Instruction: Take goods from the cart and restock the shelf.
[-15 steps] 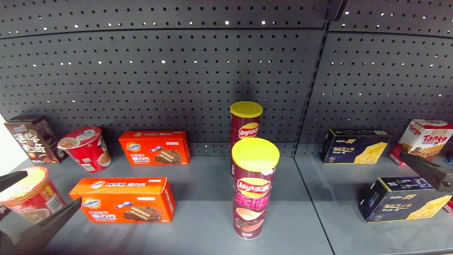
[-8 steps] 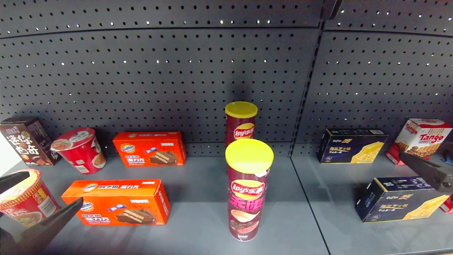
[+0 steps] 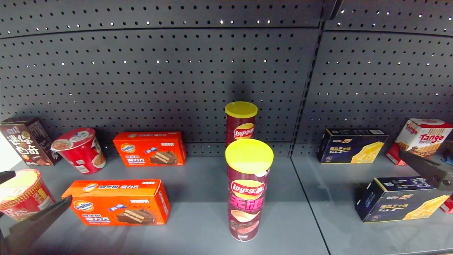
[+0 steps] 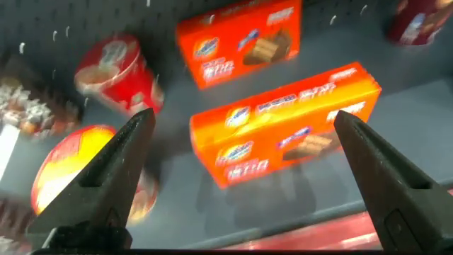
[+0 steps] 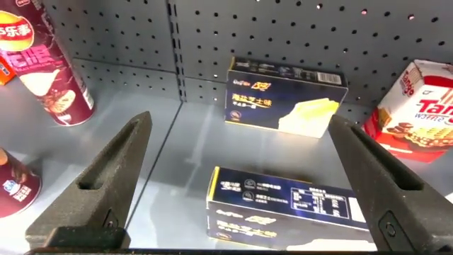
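Left pincer [image 4: 242, 115], spread and empty, is backing away from the cup [image 3: 22, 193] on the shelf [image 3: 201, 216], so it seems stocked; right pincer [image 5: 241, 119] is hanging spread.

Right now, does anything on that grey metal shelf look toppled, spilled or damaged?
Nothing stands out. Both yellow-lidded maroon chip cans stand upright, the orange cardboard boxes and dark blue boxes sit flat, and nothing has spilled.
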### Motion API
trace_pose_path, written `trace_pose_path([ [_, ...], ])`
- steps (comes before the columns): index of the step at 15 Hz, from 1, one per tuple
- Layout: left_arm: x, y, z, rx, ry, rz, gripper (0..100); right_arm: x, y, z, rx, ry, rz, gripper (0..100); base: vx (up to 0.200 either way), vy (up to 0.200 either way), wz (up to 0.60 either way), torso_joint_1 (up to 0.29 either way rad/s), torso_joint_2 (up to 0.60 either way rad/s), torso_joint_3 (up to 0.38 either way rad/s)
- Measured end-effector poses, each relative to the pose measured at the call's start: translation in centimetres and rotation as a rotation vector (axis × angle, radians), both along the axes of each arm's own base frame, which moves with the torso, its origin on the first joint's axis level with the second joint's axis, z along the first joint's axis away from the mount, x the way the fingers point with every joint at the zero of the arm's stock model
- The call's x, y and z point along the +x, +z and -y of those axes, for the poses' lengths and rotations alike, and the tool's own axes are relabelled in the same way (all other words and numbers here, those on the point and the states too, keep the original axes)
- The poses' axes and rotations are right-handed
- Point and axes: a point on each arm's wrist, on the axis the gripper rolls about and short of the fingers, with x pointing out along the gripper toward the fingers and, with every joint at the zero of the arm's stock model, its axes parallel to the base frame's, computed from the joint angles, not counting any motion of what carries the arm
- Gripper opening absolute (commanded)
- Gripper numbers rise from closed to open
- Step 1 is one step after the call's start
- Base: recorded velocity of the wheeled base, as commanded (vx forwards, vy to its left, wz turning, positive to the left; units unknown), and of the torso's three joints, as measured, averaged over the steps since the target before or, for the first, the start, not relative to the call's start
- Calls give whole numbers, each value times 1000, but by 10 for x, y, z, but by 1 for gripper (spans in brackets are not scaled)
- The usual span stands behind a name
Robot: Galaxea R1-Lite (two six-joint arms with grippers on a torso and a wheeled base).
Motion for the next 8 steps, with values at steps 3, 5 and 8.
trace_pose_path([
  [3,-2,7,0,-27,-1,12,100,2,1,-1,2,-4,-5,100,0,0,0,0,0,0],
  [5,-2,11,0,-50,0,25,100,2,2,0,3,-17,-1,100,0,0,0,0,0,0],
  [8,-3,12,1,-64,-19,28,100,3,4,1,4,-43,4,100,0,0,0,0,0,0],
])
